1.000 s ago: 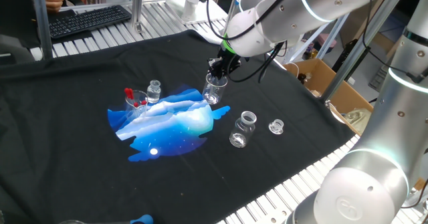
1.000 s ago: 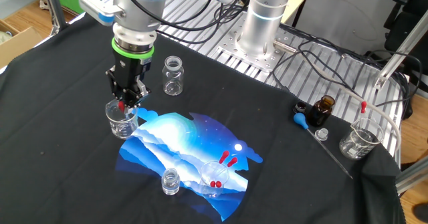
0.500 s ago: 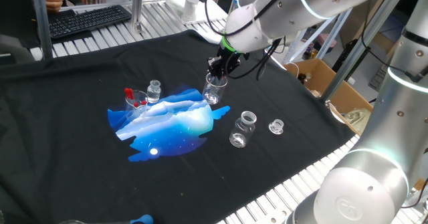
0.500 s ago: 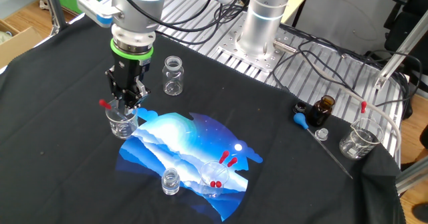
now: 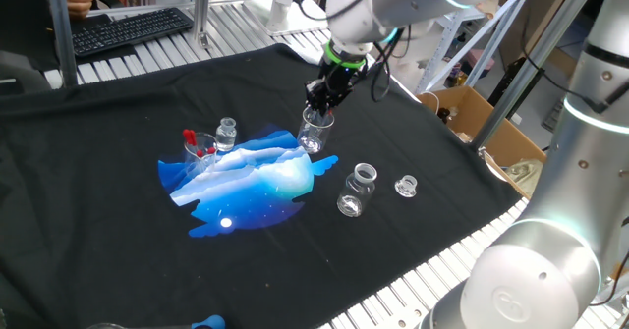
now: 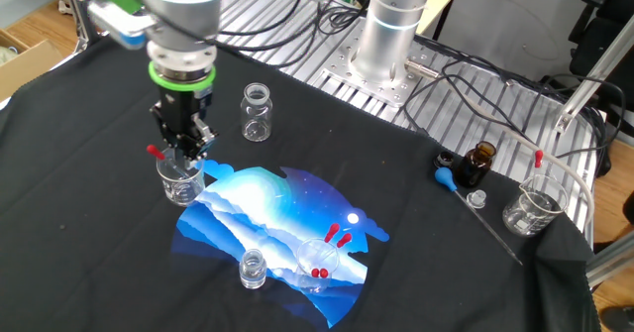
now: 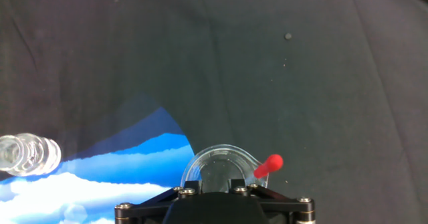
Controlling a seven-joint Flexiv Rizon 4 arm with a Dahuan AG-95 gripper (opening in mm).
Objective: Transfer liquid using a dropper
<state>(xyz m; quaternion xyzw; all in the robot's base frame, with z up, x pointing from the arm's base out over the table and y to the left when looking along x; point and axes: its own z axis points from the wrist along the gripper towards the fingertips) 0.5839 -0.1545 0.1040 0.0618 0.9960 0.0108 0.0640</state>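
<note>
A clear glass beaker [image 6: 181, 180] stands at the edge of the blue print on the black cloth. The dropper leans inside it, and its red bulb [image 6: 154, 154] pokes out over the rim. From the hand, the bulb [image 7: 269, 164] lies right of the beaker [image 7: 221, 158], clear of the fingers. My gripper [image 6: 184, 146] hangs straight above the beaker, slightly open, with nothing between the fingers. The one fixed view has the gripper [image 5: 319, 105] just over the beaker [image 5: 314, 135]; the dropper is hidden there.
Another beaker [image 6: 319, 258] holds red-bulbed droppers, with a small vial [image 6: 252, 269] beside it. A glass jar [image 6: 257, 111] stands behind my gripper. At the far right are a brown bottle [image 6: 478, 164], a blue bulb [image 6: 448, 178] and a third beaker [image 6: 530, 208]. A small glass lid [image 5: 406, 186] lies near the jar [image 5: 356, 190].
The red bulb left the fingers and swung out over the beaker's rim. The fingers parted a little, and the hand has stayed at the same height above the beaker.
</note>
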